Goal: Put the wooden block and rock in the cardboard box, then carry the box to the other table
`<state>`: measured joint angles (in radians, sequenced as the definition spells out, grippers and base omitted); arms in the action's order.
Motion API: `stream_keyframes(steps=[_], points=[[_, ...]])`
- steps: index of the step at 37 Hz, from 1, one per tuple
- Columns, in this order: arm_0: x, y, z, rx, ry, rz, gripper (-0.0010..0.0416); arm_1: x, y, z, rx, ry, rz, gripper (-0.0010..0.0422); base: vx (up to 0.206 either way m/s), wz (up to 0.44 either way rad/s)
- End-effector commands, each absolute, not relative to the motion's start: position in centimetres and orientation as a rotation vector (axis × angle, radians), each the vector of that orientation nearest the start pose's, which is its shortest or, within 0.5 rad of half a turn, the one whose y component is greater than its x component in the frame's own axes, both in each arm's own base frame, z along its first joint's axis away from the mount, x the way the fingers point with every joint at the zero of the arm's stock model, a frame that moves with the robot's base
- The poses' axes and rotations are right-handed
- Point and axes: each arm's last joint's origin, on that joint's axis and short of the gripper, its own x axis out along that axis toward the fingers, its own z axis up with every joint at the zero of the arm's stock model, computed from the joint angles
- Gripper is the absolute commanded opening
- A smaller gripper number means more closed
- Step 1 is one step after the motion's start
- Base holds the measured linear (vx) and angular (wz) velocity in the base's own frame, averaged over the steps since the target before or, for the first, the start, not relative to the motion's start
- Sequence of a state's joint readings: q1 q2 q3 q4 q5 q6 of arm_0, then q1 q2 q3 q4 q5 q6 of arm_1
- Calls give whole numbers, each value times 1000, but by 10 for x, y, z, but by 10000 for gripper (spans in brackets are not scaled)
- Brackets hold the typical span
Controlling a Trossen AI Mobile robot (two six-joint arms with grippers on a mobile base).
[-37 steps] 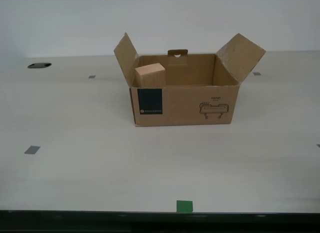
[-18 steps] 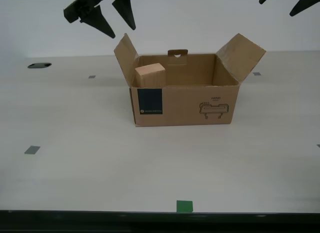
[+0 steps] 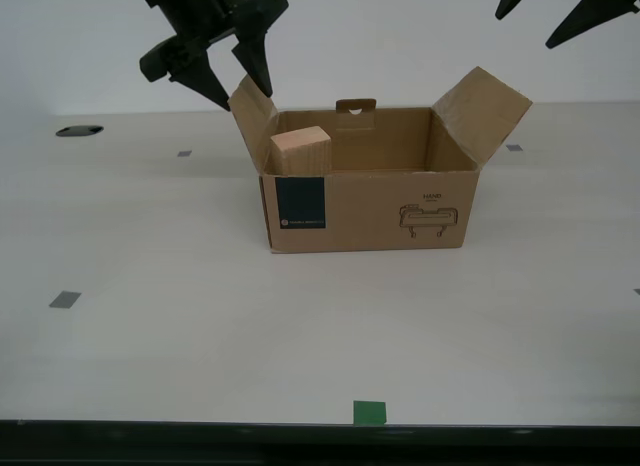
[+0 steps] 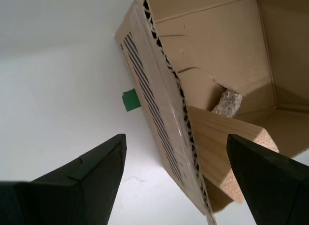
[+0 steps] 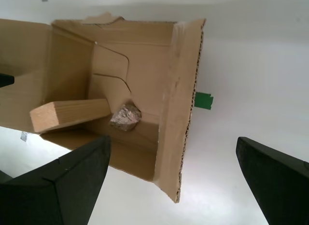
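- While both grippers hang spread wide and empty, my second gripper (image 3: 228, 64) straddles one raised flap and my first gripper (image 3: 548, 11) the other.
- Inside the brown corrugated cardboard box (image 3: 367, 201), the pale tan rectangular wooden block (image 3: 300, 151) leans beside the small lumpy beige-grey rock (image 5: 125, 117).
- The box sits mid-surface on the smooth cream table (image 3: 150, 326).

My second gripper (image 3: 228, 81) is hanging with its jaws spread wide and pointing down at the exterior view's upper left, while my first gripper (image 3: 550, 21) is hovering equally agape at that view's upper right.
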<state>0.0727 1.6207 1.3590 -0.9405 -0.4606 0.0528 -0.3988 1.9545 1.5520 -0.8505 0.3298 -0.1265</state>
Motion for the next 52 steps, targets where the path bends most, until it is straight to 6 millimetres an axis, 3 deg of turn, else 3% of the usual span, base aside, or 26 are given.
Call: stream_keyframes(steps=[1, 15, 27, 42, 52], points=[[324, 37, 263, 283, 1237, 444, 369, 365, -164, 210, -61, 1330, -550, 281, 0, 0], [350, 42, 213, 306, 1342, 451, 355, 370, -166, 204, -65, 1315, -550, 282, 0, 0], [367, 59, 176, 374, 1363, 587, 352, 378, -171, 168, -87, 1395, -548, 281, 0, 0], [372, 69, 174, 357, 1318, 632, 336, 388, -176, 189, -89, 1330, -565, 281, 0, 0], [373, 72, 172, 345, 1313, 643, 302, 392, -179, 200, -90, 1301, -573, 281, 0, 0]])
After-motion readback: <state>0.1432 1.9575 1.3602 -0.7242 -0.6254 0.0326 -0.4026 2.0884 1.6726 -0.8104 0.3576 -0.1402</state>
